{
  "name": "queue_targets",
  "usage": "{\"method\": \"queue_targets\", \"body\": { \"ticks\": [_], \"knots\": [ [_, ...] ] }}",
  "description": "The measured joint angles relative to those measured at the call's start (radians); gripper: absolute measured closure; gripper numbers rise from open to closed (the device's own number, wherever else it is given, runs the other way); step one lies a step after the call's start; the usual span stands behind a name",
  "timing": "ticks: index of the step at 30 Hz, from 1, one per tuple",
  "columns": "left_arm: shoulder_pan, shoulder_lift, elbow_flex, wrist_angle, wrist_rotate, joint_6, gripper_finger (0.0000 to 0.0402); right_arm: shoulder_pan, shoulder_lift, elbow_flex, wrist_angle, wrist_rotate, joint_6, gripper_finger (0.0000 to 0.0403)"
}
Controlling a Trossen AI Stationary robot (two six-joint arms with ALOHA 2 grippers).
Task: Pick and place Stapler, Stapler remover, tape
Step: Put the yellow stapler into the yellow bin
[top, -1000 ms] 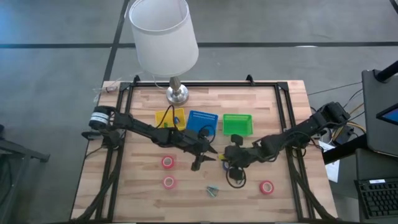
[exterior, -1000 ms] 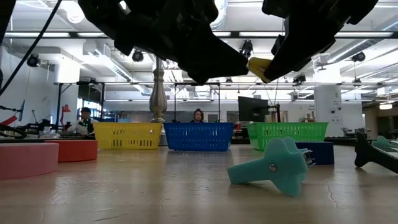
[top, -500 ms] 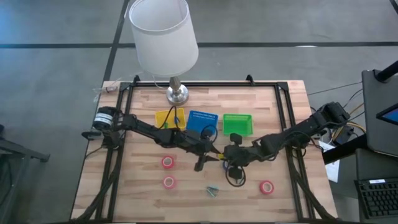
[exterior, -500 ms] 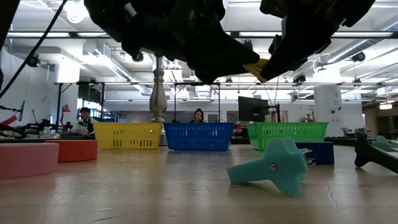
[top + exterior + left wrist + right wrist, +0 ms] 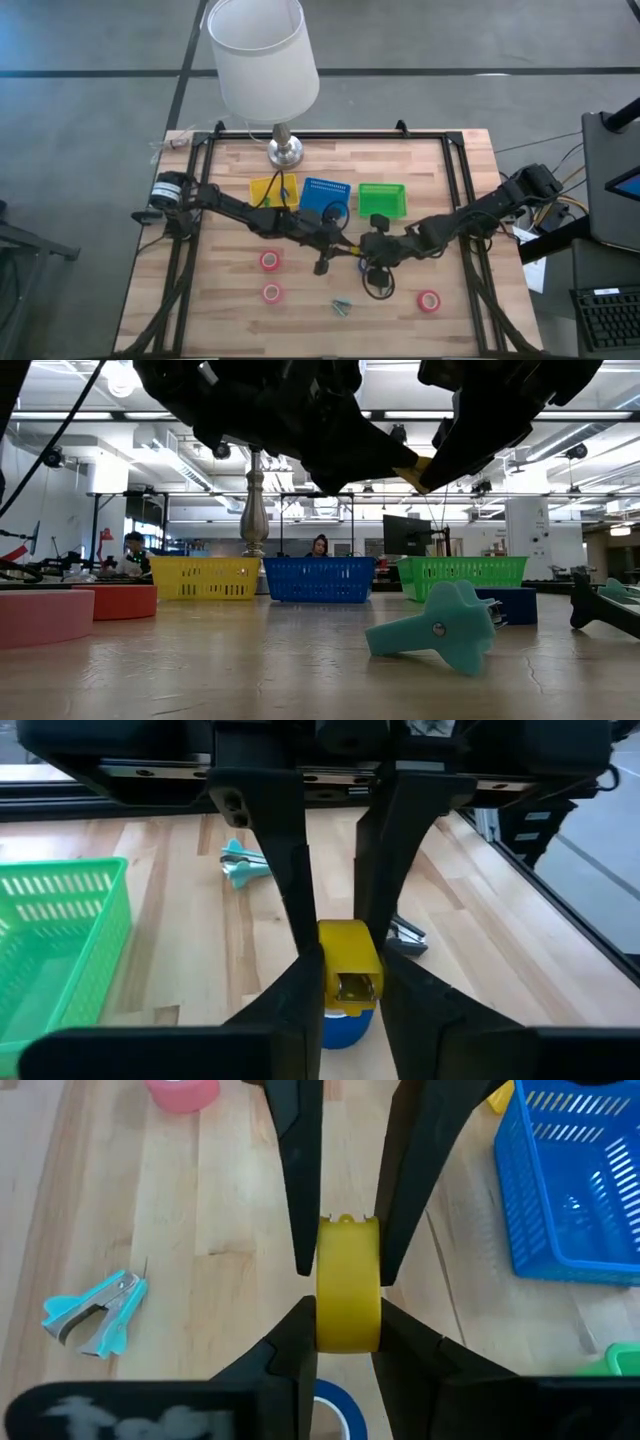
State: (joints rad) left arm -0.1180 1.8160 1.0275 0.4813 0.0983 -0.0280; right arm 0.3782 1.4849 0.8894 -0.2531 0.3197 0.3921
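Observation:
A small yellow stapler (image 5: 414,468) hangs in the air over the table's middle, and both grippers are shut on it. My left gripper (image 5: 335,248) reaches in from the table's left and my right gripper (image 5: 365,250) from its right. A blue tape roll (image 5: 330,1415) lies on the table below them. The teal stapler remover (image 5: 343,306) lies on its side nearer the front edge. Three red tape rolls (image 5: 270,261) (image 5: 271,293) (image 5: 428,301) lie flat on the wood. My left gripper pinches one end of the stapler by its two sides (image 5: 350,988) between its two fingers, coming nearly level from the table's left. The stapler is clear of the table. My right gripper pinches the stapler's other end by its sides (image 5: 347,1332) between its two fingers, slanting down from the table's right. The stapler bridges the two grippers, above the blue roll.
Yellow (image 5: 270,190), blue (image 5: 325,195) and green (image 5: 382,200) trays stand in a row behind the grippers. A lamp (image 5: 262,60) with a white shade stands at the far edge. A black frame (image 5: 460,200) borders the table.
My left gripper's fingers have closed in on the end of the stapler that sticks out of my right gripper. Both arms have kept their places, and the stapler stays in the air.

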Motion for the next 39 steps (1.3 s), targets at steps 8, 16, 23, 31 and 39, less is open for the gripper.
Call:
{"method": "queue_targets", "body": {
  "ticks": [8, 16, 23, 31, 39],
  "knots": [
    [0.001, 0.000, 0.000, -0.019, -0.022, -0.007, 0.0323, 0.000, -0.001, 0.000, 0.007, 0.023, 0.063, 0.0279],
    [0.003, 0.000, 0.000, -0.156, -0.050, -0.007, 0.0317, 0.001, -0.001, -0.001, -0.044, 0.020, 0.072, 0.0252],
    [0.003, -0.009, -0.001, -0.229, -0.173, -0.007, 0.0321, 0.001, -0.001, -0.010, -0.064, 0.020, 0.072, 0.0240],
    [0.005, -0.130, -0.001, -0.431, -0.246, -0.006, 0.0321, 0.001, -0.001, -0.011, -0.065, 0.019, 0.072, 0.0243],
    [0.007, -0.315, -0.045, -0.654, -0.597, -0.010, 0.0319, 0.001, -0.001, -0.011, -0.065, 0.019, 0.072, 0.0246]
  ]
}}
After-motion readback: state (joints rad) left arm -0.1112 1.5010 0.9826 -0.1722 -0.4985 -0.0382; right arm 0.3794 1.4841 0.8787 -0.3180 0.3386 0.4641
